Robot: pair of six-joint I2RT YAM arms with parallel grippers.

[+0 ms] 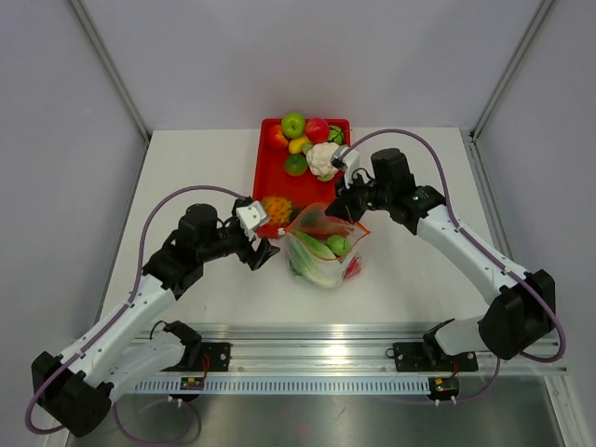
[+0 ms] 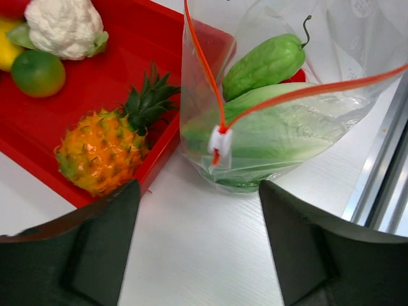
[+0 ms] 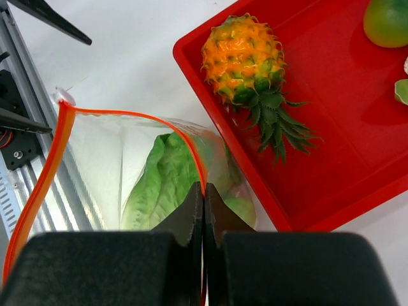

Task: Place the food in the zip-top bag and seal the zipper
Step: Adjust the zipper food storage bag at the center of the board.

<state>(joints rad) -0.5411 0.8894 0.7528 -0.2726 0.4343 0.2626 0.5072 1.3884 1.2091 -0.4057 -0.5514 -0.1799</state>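
Seen at centre of the top view: zip-top bag (image 1: 321,244), mouth open, just below the red tray (image 1: 268,177). Contained inside: lettuce (image 2: 280,127), green pepper (image 2: 264,64), tomato (image 1: 352,270). The zipper (image 3: 39,182) is pinched by the closed right gripper (image 3: 203,213). The left gripper (image 2: 199,242) is spread wide, empty, near the white slider (image 2: 220,140).

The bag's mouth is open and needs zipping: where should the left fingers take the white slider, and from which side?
Take the white slider itself, across its flat sides, coming from the corner that the open left gripper faces. It sits where both halves of the zipper meet, and the right gripper is shut on the zipper at its other end, which should brace the pull.
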